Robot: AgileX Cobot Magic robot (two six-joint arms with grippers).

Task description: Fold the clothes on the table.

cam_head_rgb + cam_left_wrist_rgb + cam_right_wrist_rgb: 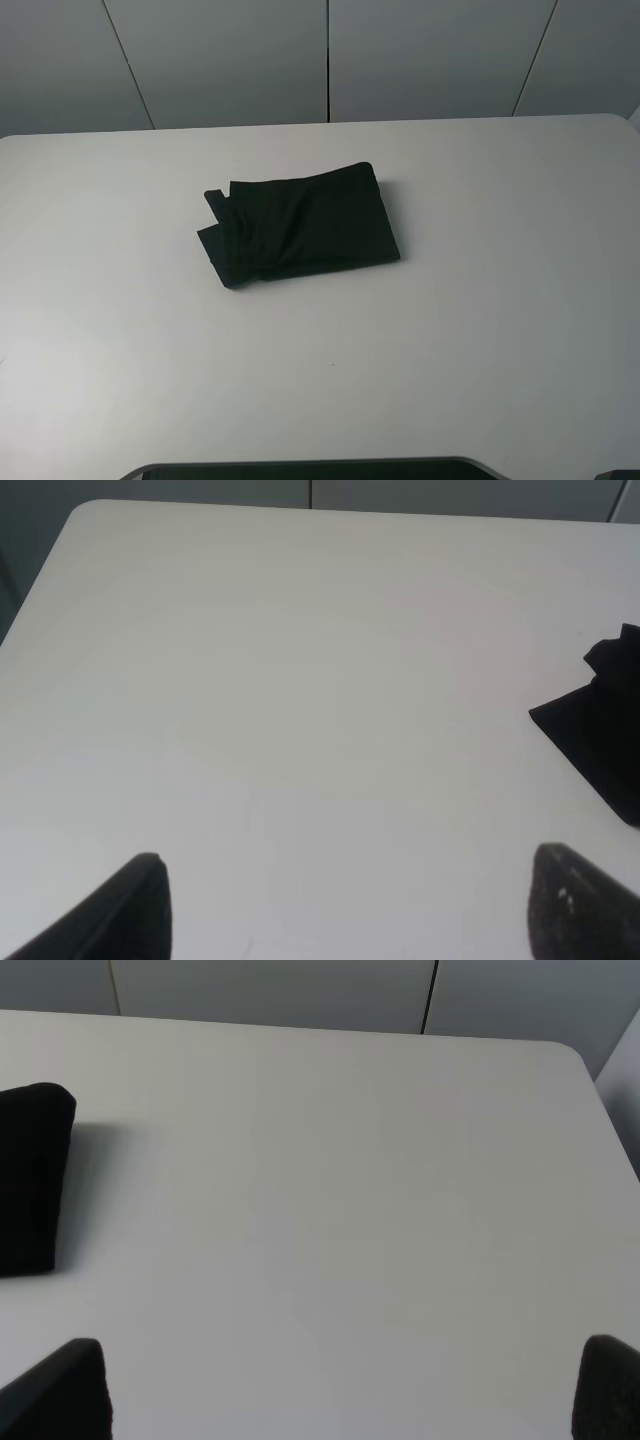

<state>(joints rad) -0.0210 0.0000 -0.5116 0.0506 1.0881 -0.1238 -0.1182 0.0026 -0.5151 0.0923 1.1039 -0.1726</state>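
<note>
The black T-shirt (300, 226) lies folded into a compact rectangle on the white table (480, 300), a little left of centre; only plain black cloth shows, no print. Its corner shows in the left wrist view (595, 725) and its edge in the right wrist view (30, 1175). My left gripper (350, 905) is open and empty over bare table, well clear of the shirt. My right gripper (340, 1385) is open and empty over bare table, away from the shirt. Neither gripper shows in the exterior high view.
Grey wall panels (330, 60) stand behind the table's far edge. A dark edge of the robot base (310, 468) shows at the near table edge. The table's rounded corners show in the left wrist view (90, 510) and the right wrist view (570, 1052).
</note>
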